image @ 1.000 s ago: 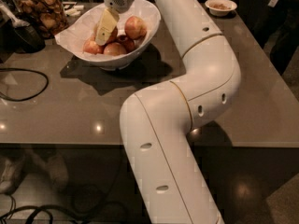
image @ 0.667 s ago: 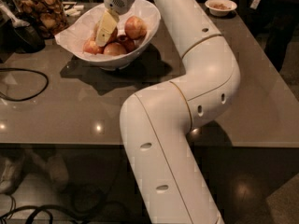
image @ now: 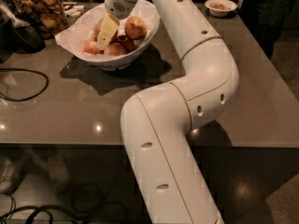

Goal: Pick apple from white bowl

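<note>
**Desk:** Camera view: where is the apple (image: 135,27)?
**Reporter:** In the glossy white bowl (image: 140,45), on crumpled paper (image: 79,29). It is round and golden with a red blush, among smaller, redder apples (image: 114,49).
**Desk:** The gripper (image: 105,35)?
**Reporter:** Down inside the bowl, just left of that apple. Cannot tell whether it grips.

Glossy white bowl (image: 125,59) lined with crumpled paper (image: 74,34); the gripper (image: 104,40) inside it looks smooth cream plastic.

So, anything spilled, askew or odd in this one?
Nothing stands out. The bowl sits upright on the table with the apples inside, nothing spilled. The gripper is down in the bowl among the apples. A cable lies loose at left.
</note>
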`<state>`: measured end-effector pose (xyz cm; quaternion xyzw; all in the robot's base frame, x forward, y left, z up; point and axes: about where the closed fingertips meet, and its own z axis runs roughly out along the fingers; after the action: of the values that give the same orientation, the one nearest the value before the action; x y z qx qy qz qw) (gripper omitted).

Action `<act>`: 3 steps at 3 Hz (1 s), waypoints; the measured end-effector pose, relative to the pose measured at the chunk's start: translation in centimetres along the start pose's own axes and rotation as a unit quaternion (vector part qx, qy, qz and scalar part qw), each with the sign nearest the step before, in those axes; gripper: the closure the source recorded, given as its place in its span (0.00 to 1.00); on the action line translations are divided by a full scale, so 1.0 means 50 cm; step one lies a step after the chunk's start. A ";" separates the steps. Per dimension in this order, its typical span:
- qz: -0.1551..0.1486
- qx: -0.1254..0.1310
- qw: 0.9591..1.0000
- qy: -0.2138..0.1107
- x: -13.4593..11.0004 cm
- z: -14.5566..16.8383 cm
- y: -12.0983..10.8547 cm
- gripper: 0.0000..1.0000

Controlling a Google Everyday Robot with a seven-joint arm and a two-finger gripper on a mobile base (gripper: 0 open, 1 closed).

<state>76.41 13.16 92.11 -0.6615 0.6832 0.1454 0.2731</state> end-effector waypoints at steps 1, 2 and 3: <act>0.001 -0.001 1.000 0.000 0.001 0.002 0.000 0.19; 0.002 -0.002 1.000 -0.001 0.002 0.003 0.001 0.42; 0.016 0.008 1.000 -0.003 0.005 0.003 -0.011 0.64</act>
<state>77.00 13.01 91.95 -0.6476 0.6942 0.1460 0.2781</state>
